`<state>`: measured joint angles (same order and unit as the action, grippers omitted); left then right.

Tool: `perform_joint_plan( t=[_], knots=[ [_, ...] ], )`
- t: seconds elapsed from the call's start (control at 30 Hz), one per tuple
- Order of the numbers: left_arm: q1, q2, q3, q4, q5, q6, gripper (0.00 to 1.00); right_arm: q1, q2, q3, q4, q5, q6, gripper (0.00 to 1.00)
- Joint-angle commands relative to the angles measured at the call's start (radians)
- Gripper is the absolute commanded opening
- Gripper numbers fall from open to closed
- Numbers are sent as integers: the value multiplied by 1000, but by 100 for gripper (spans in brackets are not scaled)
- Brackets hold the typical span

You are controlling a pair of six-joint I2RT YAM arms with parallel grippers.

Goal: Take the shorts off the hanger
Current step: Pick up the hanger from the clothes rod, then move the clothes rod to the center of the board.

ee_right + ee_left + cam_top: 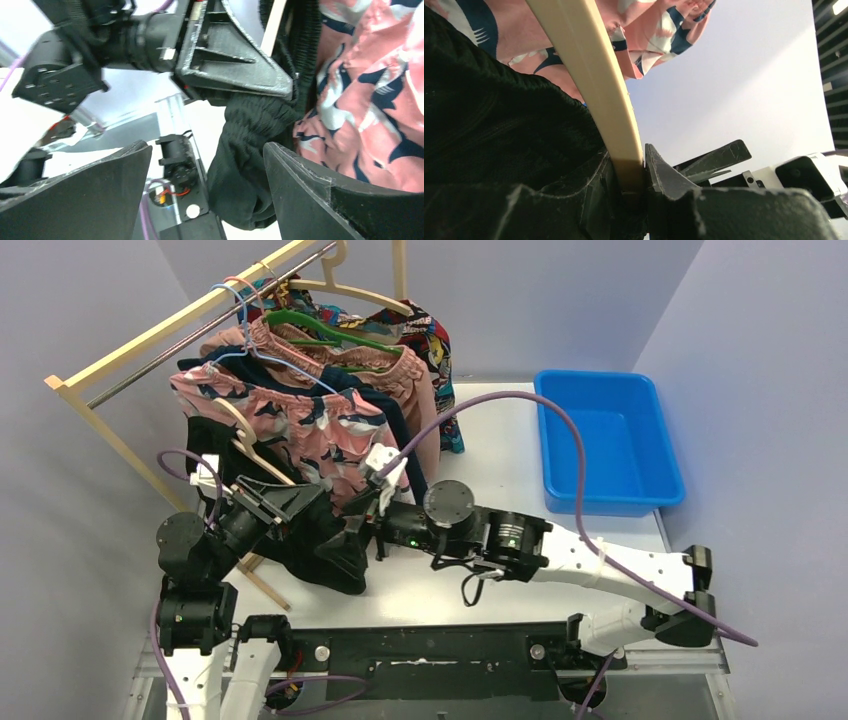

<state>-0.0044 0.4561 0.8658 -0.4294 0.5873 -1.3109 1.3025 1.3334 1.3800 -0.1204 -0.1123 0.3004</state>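
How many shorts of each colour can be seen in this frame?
Black shorts: 1
Pink navy-print shorts: 1
Plain navy shorts: 1
Dusty pink shorts: 1
Comic-print shorts: 1
Total: 5

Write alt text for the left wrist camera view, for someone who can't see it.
The left gripper grips a cream wooden hanger that runs up and to the left, with black shorts draped at left and pink navy-print shorts hanging above.
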Motion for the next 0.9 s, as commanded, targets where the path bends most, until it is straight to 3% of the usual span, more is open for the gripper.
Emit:
perform_joint_plan(
  t=[0.0, 0.13, 0.23, 0.27, 0.33, 0.4, 0.43, 0.53, 0.6, 0.73, 0.87],
  knots=[
    [9, -3, 85, 31, -34, 50, 7, 19, 71, 70, 12, 199, -77, 84],
    [11, -15, 77, 24, -42, 43, 8, 26, 164, 157, -68, 254, -117, 81],
    [11, -20, 76, 30, -42, 44, 9, 26, 229, 214, -109, 262, -155, 71],
    [11, -21, 76, 30, -40, 47, 10, 26, 239, 222, -106, 272, -165, 64],
    [11, -20, 76, 30, -29, 55, 13, 24, 249, 229, -96, 316, -181, 35],
    [12, -23, 82, 23, -26, 78, 22, 21, 239, 223, -106, 374, -191, 6],
    [12, -27, 90, 17, -32, 96, 30, 15, 222, 206, -112, 383, -195, 0],
    [12, -34, 115, -18, -56, 164, 52, -27, 135, 113, -126, 312, -174, 0],
    [12, -26, 120, -18, -32, 206, 61, -83, 60, 41, -120, 239, -130, 0],
    [11, 31, 119, 5, 114, 276, 68, -211, -101, -89, -105, 82, -91, 0],
    [11, 54, 133, 75, 252, 313, 69, -325, -243, -158, -215, -90, -140, 0]
  ],
)
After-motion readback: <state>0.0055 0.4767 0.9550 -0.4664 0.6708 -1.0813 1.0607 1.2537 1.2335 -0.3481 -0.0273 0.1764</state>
